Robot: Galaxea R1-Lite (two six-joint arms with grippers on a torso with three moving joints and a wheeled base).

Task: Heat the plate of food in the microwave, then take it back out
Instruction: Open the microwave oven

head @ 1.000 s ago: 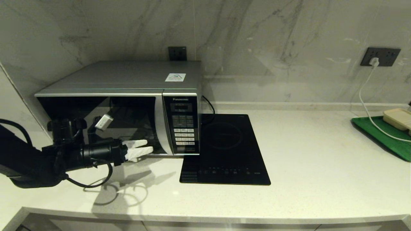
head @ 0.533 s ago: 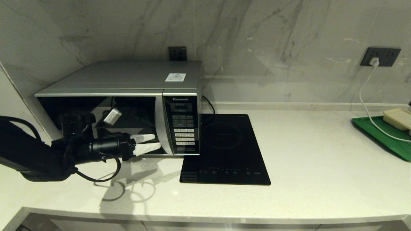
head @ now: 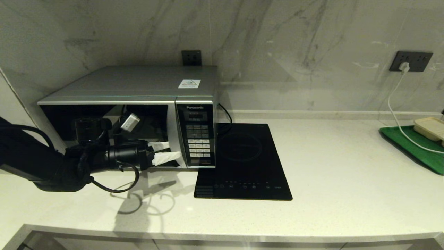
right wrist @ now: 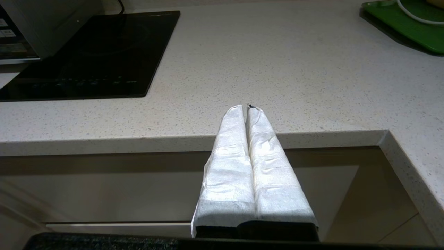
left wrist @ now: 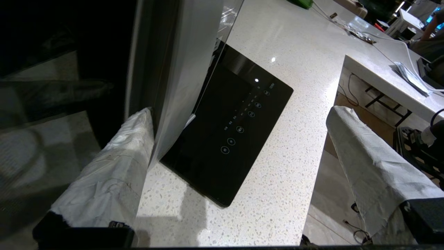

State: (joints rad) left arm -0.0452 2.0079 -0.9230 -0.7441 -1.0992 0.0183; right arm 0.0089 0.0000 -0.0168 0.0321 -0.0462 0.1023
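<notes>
The silver microwave (head: pixel 138 86) stands at the back left of the counter with its dark glass door closed. My left gripper (head: pixel 172 150) is open low at the door's right side. In the left wrist view the left gripper (left wrist: pixel 239 113) straddles the curved silver handle (left wrist: pixel 184 69): one wrapped finger (left wrist: pixel 114 163) lies against the glass behind the handle, the other (left wrist: pixel 367 156) hangs well out in front. The plate of food is out of view. My right gripper (right wrist: pixel 247 106) is shut and empty, parked at the counter's front edge.
A flat black induction hob (head: pixel 242 159) lies right beside the microwave. At the far right a green tray (head: pixel 416 147) holds a beige lidded box (head: pixel 430 127), with a white cable (head: pixel 395 114) running down from the wall socket.
My left arm has moved right along the microwave door. Its open fingers have gone from mid-door to either side of the handle.
</notes>
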